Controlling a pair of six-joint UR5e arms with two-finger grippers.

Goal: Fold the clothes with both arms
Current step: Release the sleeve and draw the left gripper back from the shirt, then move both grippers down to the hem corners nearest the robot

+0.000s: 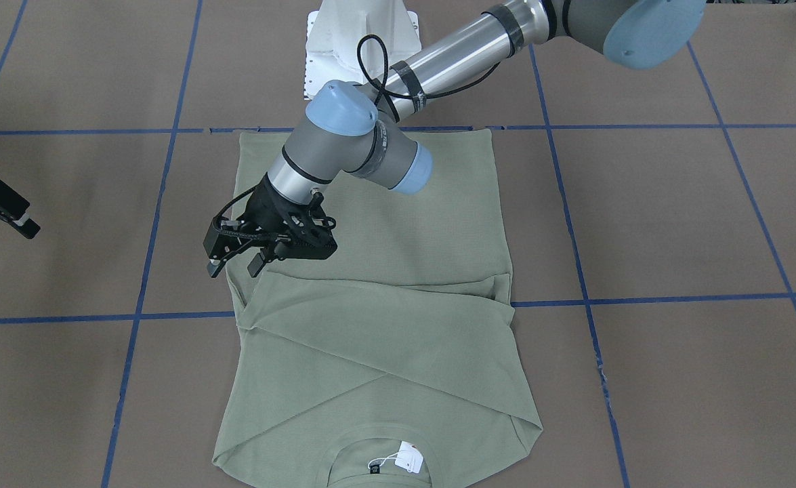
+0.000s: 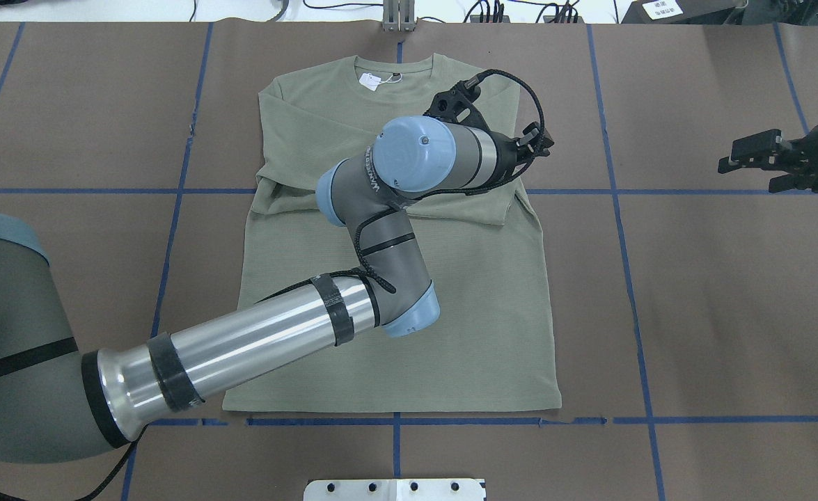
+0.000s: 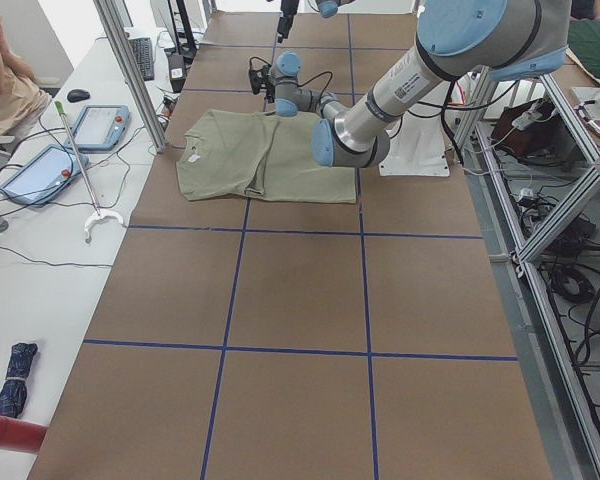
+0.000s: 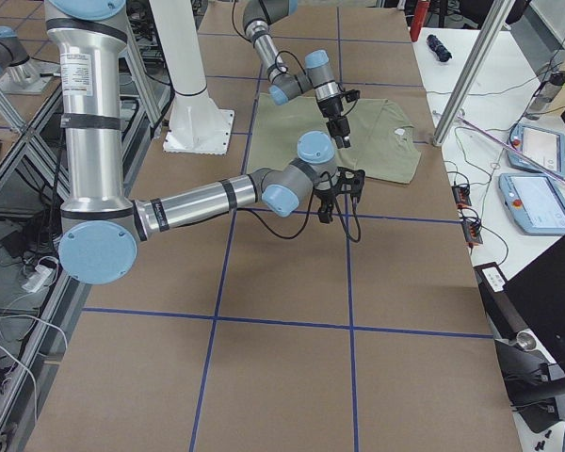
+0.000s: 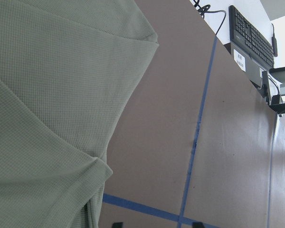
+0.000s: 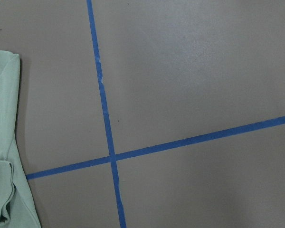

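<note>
shirt [image 2: 464,334] lies flat on the table [image 2: 694,313], hem nearest the robot, sleeves crossed over the chest. soft, light, limp knit, likely to sag and drag; probably best pinched at the hem corners, one per arm. past mid-shirt the left gripper [image 1: 236,264] hangs over the shirt's edge by the sleeve fold, fingers spread, empty. right gripper [image 2: 746,165] well off that same edge, parted, empty. white tag [image 2: 369,81] at the shirt's far collar.

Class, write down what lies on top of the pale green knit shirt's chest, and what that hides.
Two long sleeves lie folded across the pale sage-green knit shirt, crossing each other. They cover the chest, so any print cannot be seen. The white neck tag is uncovered.
</note>
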